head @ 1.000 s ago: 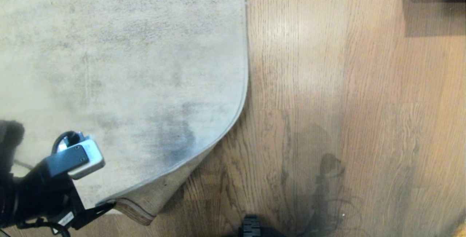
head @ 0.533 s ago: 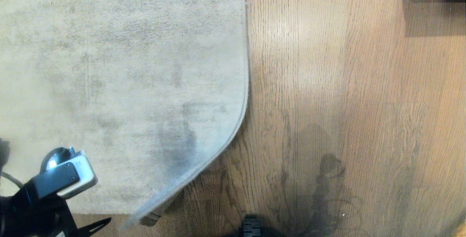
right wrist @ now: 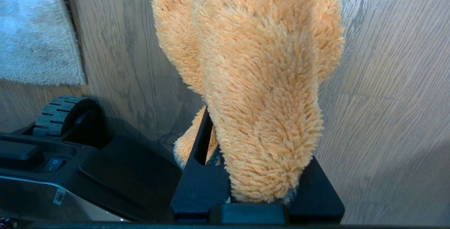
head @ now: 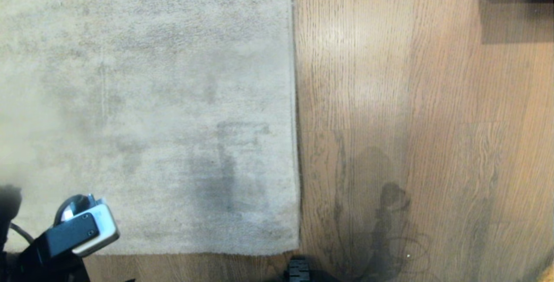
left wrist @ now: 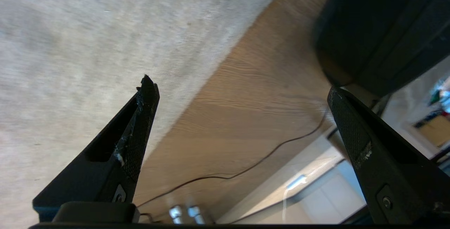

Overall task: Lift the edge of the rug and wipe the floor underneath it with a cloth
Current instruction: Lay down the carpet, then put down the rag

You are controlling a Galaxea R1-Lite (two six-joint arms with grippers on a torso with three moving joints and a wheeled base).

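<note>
The pale grey-beige rug (head: 151, 100) lies flat on the brown wood floor (head: 411, 143), its rug edge (head: 296, 100) running straight down to the near corner. My left arm (head: 78, 230) hangs over the rug's near left part. In the left wrist view my left gripper (left wrist: 239, 84) is open with nothing between its fingers (left wrist: 140, 130), above the rug edge (left wrist: 211, 70) and bare floor (left wrist: 246, 109). My right gripper (right wrist: 253, 123) is shut on the fluffy orange-tan cloth (right wrist: 260, 63), which hangs above the floor (right wrist: 386, 81) to the right of the rug corner (right wrist: 42, 46).
The robot base's black wheel (right wrist: 56, 116) and body sit close by the rug corner; a part of the base (head: 298, 271) shows at the near edge. A thin black cable (left wrist: 228, 176) lies on the floor near a white wall base (left wrist: 316, 186). A dark object (head: 515, 4) stands far right.
The raised, curled rug corner has dropped back flat on the floor. My left arm has drawn back toward the near left, and its fingers have almost left the head view.
</note>
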